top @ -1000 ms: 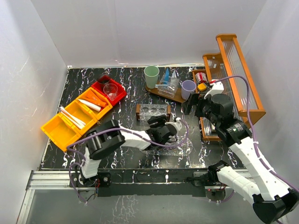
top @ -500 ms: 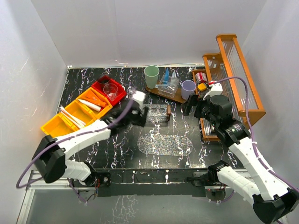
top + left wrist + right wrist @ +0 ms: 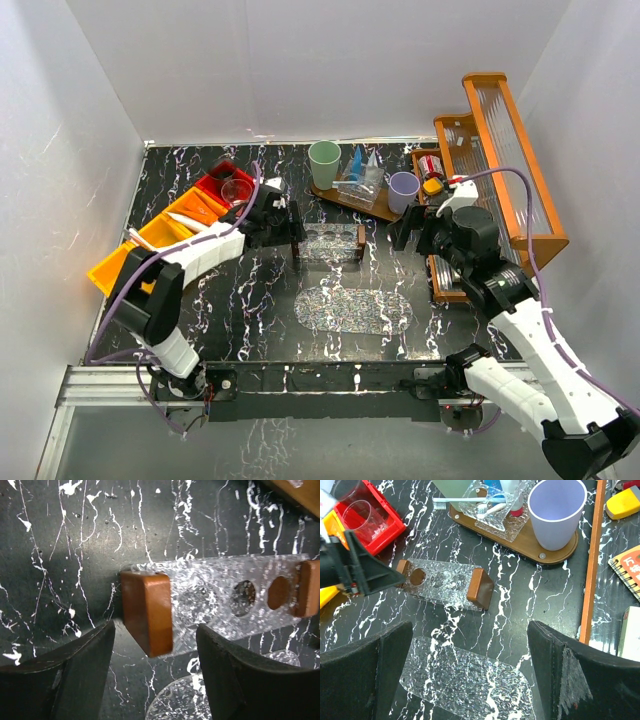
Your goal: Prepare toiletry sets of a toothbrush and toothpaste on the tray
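A green cup and a lilac cup stand at the ends of a wooden tray. Between them a clear glass holder holds a pale toothbrush and blue tubes. A red bin holds a clear glass, an orange bin holds orange tubes, and yellow bins hold toothbrushes. My left gripper is open and empty, its jaws on either side of the wooden end block of a clear rack. My right gripper is open and empty, in front of the lilac cup.
A clear textured oval plate lies in front of the rack. A wooden shelf with small items stands at the right. White walls close in the black marbled table.
My left arm has swung from over the oval plate to the rear left, and its gripper is now at the rack's left end. The right arm has hardly moved.
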You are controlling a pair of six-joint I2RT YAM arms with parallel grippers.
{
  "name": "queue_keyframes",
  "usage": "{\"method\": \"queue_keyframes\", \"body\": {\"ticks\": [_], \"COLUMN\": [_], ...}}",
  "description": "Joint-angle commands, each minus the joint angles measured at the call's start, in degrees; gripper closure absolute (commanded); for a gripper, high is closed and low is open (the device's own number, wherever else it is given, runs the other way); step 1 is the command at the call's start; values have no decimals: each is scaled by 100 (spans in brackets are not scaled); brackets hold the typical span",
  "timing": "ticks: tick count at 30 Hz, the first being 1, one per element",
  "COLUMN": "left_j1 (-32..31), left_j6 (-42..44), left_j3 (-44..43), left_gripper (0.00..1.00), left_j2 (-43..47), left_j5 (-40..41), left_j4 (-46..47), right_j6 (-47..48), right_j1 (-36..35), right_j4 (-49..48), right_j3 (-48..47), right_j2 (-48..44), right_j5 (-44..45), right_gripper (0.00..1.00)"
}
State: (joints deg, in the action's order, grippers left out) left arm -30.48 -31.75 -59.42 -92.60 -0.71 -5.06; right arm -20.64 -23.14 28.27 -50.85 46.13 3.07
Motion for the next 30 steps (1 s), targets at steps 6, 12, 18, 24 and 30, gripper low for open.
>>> {"method": "queue_keyframes", "body": {"ticks": [6,12,18,24,30], "left_j1": [200,200,23,-504,-1011], "left_j6": [50,170,-51,-525,-1003], "left_j3": [-203,-283,10,250,437], "left_gripper": [58,74,80,85,87], "left_j2": [-328,-428,-177,177,388], "left_j5": [-373,-390,-350,577,1342], "left_j4": [378,321,355,308,294], "right_j6": [40,34,4,-50,-72], "right_j1": [13,16,13,16,11], "right_j4": [-249,-309,-383,-445,-433], "right_j3": [-120,-90,-28,38,77], "right_j2": [-179,-119,-104,-91,-158], "right_j5": [63,17,-25,-103,-123], "right_gripper": [2,2,2,2,2]}}
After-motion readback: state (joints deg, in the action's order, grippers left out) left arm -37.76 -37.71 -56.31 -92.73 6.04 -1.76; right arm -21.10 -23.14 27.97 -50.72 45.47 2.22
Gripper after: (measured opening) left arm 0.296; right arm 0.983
